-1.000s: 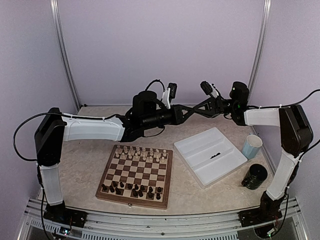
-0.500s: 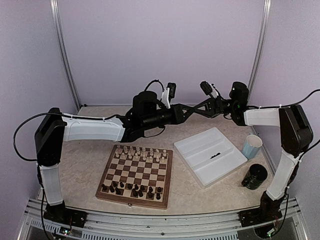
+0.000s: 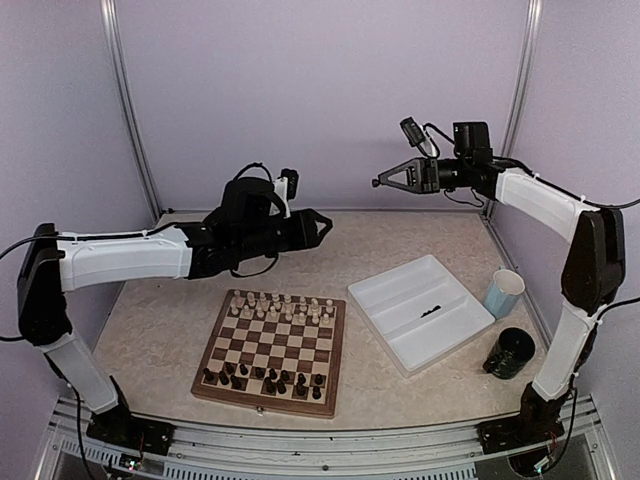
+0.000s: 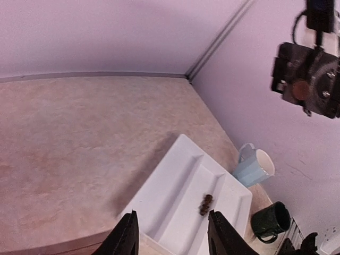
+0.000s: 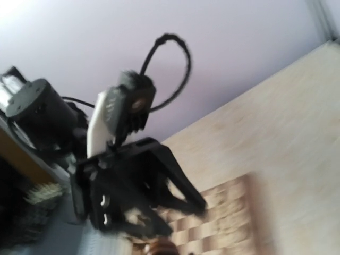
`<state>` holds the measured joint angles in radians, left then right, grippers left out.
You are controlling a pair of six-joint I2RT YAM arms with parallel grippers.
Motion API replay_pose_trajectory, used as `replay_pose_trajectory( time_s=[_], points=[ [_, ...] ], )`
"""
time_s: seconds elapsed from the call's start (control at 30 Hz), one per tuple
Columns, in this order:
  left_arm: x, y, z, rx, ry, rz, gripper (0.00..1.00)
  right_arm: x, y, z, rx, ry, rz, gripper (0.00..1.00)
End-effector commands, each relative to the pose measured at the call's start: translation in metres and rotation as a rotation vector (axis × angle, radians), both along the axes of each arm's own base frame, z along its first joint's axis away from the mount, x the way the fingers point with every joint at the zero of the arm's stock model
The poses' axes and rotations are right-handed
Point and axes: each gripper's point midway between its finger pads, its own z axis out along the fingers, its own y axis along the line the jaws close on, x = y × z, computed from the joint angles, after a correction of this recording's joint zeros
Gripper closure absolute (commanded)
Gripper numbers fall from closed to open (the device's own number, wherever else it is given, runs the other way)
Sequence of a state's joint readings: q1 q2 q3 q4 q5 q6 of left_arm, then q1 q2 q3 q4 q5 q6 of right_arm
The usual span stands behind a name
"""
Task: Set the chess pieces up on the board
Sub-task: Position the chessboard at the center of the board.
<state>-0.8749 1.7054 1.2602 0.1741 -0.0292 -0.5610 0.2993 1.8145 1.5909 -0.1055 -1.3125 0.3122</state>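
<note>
One board [image 3: 275, 345], one white tray [image 3: 395, 297], two cups [image 3: 503, 292] at three o'clock; marbled surface [image 3: 180, 320], lilac walls [image 3: 320, 90]. Left gripper [image 3: 318, 228] gapes empty; right gripper [image 3: 378, 183] is pinched closed, load unclear.

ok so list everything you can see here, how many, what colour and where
chessboard: one, light and dark brown squares, middle of the table
cream chess pieces: about two rows, far side of the board
dark chess pieces: about two rows with gaps, near side of the board
loose dark piece: one, lying in the tray, in the middle compartment
tray: one, white, right of the board
cup: one, light blue, right of the tray
mug: one, dark green, nearer than the cup
table: one, beige marbled
left fingers: black, open, empty
right fingers: black, shut, high over the table's far side
</note>
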Motion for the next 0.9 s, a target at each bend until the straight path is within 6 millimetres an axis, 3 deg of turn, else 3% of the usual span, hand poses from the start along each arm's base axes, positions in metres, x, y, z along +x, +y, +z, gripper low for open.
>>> replay_pose_trajectory(
  time_s=[0.0, 0.2, 0.4, 0.63, 0.87],
  points=[
    [0.015, 0.096, -0.05, 0.203, 0.17, 0.267, 0.55, 0.001, 0.014, -0.02, -0.167, -0.175, -0.047, 0.94],
    [0.003, 0.191, -0.1, 0.291, 0.376, 0.466, 0.55, -0.01, 0.053, -0.003, -0.286, -0.451, -0.035, 0.94],
    [-0.039, 0.259, -0.135, 0.299, 0.543, 0.642, 0.58, -0.036, 0.086, -0.014, -0.383, -0.619, 0.041, 0.94],
    [-0.083, 0.286, -0.175, 0.386, 0.681, 0.646, 0.67, -0.08, 0.128, -0.033, -0.485, -0.781, 0.199, 0.95],
    [-0.12, 0.294, -0.227, 0.487, 0.859, 0.618, 0.74, -0.112, 0.149, -0.045, -0.518, -0.832, 0.303, 0.95]
  ],
)
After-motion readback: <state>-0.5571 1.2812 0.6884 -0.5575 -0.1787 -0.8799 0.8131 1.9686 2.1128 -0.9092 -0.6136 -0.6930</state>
